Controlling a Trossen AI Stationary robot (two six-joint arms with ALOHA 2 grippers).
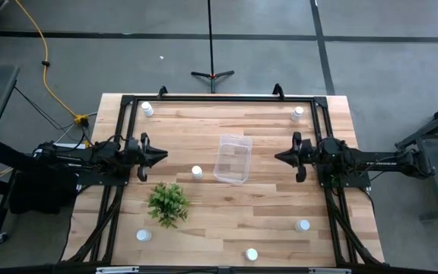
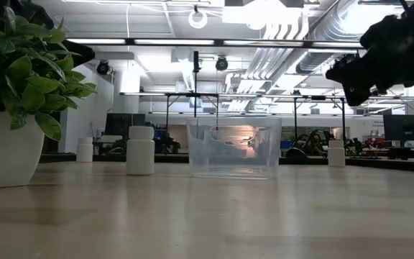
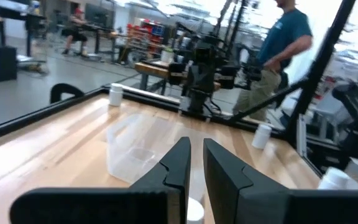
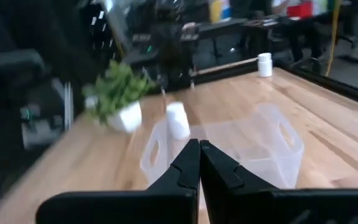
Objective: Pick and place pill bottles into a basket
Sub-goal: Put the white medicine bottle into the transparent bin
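Note:
The clear bin [image 1: 233, 158] stands at the table's middle; it also shows in the low view [image 2: 233, 147]. Several small white pill bottles stand upright on their bases: far left [image 1: 148, 109], far right [image 1: 297, 113], left of the bin [image 1: 197, 172], and near the front edge [image 1: 143, 235], [image 1: 252, 255], [image 1: 303, 225]. My left gripper [image 1: 162, 155] hovers left of the bin, its fingers [image 3: 196, 165] a narrow gap apart and empty. My right gripper [image 1: 278, 157] hovers right of the bin, shut and empty [image 4: 199, 155].
A small green plant in a white pot [image 1: 167, 202] stands near the front left, close to the bottle left of the bin. A black frame [image 1: 219, 97] runs along the table's far edge and sides. A person [image 3: 284, 43] stands beyond the table.

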